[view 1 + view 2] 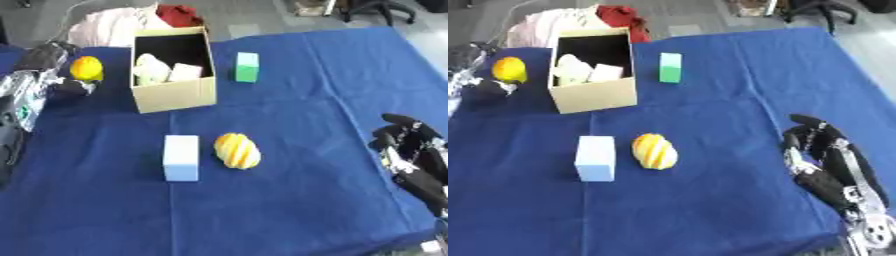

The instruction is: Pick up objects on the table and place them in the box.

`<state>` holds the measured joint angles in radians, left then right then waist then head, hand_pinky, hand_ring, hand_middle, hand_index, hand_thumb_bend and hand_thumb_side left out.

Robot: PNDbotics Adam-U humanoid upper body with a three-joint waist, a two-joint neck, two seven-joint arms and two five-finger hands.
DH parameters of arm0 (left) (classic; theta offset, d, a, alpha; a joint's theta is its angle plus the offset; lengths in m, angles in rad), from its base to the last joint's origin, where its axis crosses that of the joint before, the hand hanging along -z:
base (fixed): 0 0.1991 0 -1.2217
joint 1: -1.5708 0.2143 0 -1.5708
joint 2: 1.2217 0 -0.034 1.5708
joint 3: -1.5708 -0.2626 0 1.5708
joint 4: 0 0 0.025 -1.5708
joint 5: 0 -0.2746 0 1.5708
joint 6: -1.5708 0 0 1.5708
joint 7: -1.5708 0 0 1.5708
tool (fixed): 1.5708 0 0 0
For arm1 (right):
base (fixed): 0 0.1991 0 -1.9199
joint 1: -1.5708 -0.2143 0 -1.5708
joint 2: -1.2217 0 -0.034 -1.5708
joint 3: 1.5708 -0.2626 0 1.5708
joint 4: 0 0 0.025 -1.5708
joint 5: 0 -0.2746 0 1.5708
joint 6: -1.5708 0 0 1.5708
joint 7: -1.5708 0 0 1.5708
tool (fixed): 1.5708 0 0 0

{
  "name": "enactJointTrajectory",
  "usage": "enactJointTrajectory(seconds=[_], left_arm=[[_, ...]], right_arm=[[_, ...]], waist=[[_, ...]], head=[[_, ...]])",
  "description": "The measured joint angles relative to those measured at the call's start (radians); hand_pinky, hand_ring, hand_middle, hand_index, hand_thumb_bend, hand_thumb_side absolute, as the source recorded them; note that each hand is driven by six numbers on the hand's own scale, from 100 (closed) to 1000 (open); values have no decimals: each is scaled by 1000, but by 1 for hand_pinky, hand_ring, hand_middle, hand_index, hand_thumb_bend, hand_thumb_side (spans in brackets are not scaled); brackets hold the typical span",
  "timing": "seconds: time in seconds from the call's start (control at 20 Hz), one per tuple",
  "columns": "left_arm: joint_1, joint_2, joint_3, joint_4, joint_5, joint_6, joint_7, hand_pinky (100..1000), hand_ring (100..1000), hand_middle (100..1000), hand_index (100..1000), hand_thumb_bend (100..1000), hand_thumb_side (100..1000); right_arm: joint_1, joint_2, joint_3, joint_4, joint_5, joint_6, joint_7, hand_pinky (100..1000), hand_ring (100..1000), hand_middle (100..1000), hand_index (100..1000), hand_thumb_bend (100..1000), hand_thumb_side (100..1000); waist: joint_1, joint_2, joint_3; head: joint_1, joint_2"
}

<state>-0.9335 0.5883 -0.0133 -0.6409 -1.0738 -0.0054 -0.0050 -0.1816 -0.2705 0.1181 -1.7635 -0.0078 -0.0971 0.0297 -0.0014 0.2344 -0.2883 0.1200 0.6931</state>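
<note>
Yellow fruit point(86, 68) within reach of left robot hand point(63, 75), beside box point(174, 95).

An open cardboard box point(173, 95) stands upright beside the left robot hand point(74, 85), which reaches for a yellow fruit point(86, 68). A white block point(181, 157) and striped yellow object point(237, 150) lie well apart from the right robot hand point(824, 150); a green block point(248, 67) stands beyond.

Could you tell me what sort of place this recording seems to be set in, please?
Probably an office or lab set up for robot trials: a table under a blue cloth holding a cardboard box and sorting props, grey floor behind, and an office chair base at the far edge.
</note>
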Motion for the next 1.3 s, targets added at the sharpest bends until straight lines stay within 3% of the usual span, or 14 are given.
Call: enactJointTrajectory(seconds=[0.1, 0.15, 0.2, 0.45, 0.65, 0.95, 1.3], left_arm=[[3, 0, 0, 6, 0, 3, 4, 786, 683, 738, 863, 340, 199], [5, 0, 0, 7, 0, 5, 5, 770, 651, 708, 837, 321, 116], [6, 0, 0, 9, 1, 7, 7, 755, 617, 669, 811, 310, 100], [10, 0, 2, 10, -1, 27, 42, 628, 428, 446, 618, 271, 100], [13, 0, 2, 10, -10, 40, 87, 573, 345, 337, 505, 233, 100], [10, 10, -8, -45, 12, 25, 133, 581, 341, 326, 497, 215, 100], [-12, 29, -92, -277, 124, -68, 66, 609, 369, 354, 526, 211, 100]], right_arm=[[-1, -1, 0, 0, -1, 0, 0, 685, 594, 594, 812, 100, 302], [-2, -1, 0, 0, -2, 0, 0, 685, 594, 594, 812, 100, 302], [-3, -1, 0, 0, -2, 0, 0, 685, 594, 594, 812, 100, 302], [-3, -1, 0, 0, -2, 0, 0, 685, 593, 594, 811, 100, 305], [-3, -1, 0, 0, -2, 0, 0, 685, 593, 593, 811, 100, 306], [-3, -1, -1, 1, -2, -1, -1, 685, 593, 593, 811, 100, 307], [-2, -1, -3, 2, 2, -1, -2, 685, 593, 593, 812, 100, 307]], waist=[[0, 1, -1], [0, 1, -1], [0, 1, -2], [0, 1, -2], [0, 1, 0], [0, 1, 10], [0, 1, 19]], head=[[2, 0], [2, 0], [2, 0], [3, 0], [2, 0], [0, -1], [-10, -1]])
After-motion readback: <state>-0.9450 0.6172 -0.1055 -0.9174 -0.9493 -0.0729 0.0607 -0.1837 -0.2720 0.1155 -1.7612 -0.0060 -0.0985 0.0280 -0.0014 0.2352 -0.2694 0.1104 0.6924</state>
